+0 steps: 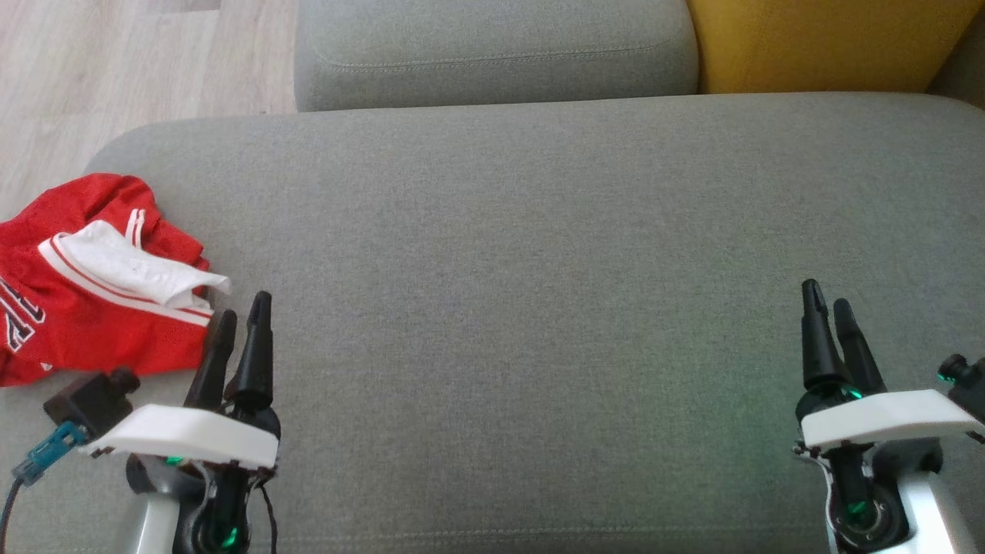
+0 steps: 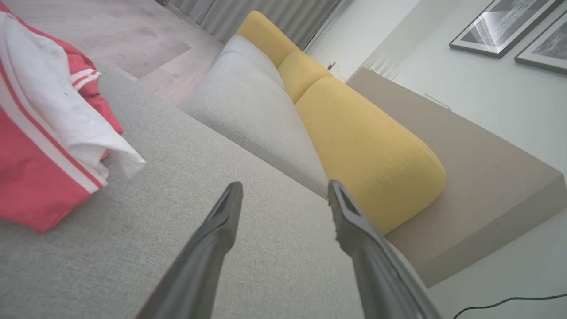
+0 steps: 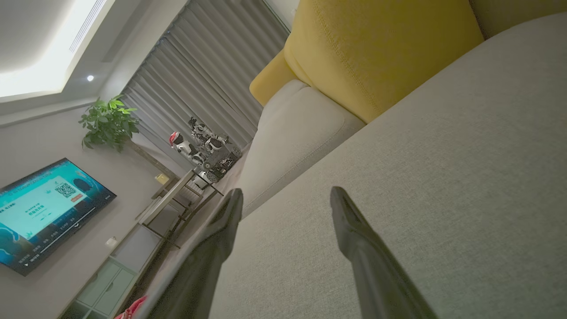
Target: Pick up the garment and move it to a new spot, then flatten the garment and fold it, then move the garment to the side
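Both jaws spread wide, nothing held; left gripper (image 1: 244,306) over the grey seat (image 1: 539,254), just right of the garment (image 1: 85,308); garment crumpled, red and white, at the seat's left end; right gripper (image 1: 826,295) well apart, over the seat's right side; yellow cushion (image 1: 808,38) behind.

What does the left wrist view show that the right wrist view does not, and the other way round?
Left wrist: two framed pictures, a cable. Right wrist: a TV, a plant. Both: grey sofa, yellow cushion, curtain, and the garment, just a red scrap at the right wrist view's bottom edge.
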`<state>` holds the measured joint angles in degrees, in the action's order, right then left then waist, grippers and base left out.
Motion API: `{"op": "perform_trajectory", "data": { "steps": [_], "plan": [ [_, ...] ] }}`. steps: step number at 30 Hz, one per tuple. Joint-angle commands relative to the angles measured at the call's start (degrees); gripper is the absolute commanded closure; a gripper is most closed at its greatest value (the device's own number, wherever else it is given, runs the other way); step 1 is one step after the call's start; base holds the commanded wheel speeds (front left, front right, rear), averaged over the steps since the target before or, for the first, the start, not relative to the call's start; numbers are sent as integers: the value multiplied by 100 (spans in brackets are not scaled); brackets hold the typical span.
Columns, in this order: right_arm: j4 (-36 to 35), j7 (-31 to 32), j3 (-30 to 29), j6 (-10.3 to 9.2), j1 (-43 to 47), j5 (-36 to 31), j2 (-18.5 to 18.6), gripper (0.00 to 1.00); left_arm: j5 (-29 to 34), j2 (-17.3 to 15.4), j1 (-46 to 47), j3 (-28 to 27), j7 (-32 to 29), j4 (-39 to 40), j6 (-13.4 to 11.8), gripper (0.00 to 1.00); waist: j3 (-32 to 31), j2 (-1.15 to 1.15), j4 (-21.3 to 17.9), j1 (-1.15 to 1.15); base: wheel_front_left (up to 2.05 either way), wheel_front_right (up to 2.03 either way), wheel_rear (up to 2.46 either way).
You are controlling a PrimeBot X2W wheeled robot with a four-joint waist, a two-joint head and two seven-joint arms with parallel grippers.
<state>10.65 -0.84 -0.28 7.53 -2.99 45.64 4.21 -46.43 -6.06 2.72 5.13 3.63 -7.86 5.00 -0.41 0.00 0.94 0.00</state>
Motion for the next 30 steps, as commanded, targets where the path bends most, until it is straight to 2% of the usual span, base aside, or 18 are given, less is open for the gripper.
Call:
{"op": "perform_trajectory", "data": {
  "steps": [1,30],
  "plan": [
    [-252,-74,93,-2,-340,-226,105,0,215,-157,345,-48,71,252,-37,0,-2,0,2,0,0,0,0],
    [-212,-149,209,-3,-214,-2483,-17,0,2051,-486,270,407,548,-17,-455,0,-51,0,-5,0,0,0,0]
  ]
}}
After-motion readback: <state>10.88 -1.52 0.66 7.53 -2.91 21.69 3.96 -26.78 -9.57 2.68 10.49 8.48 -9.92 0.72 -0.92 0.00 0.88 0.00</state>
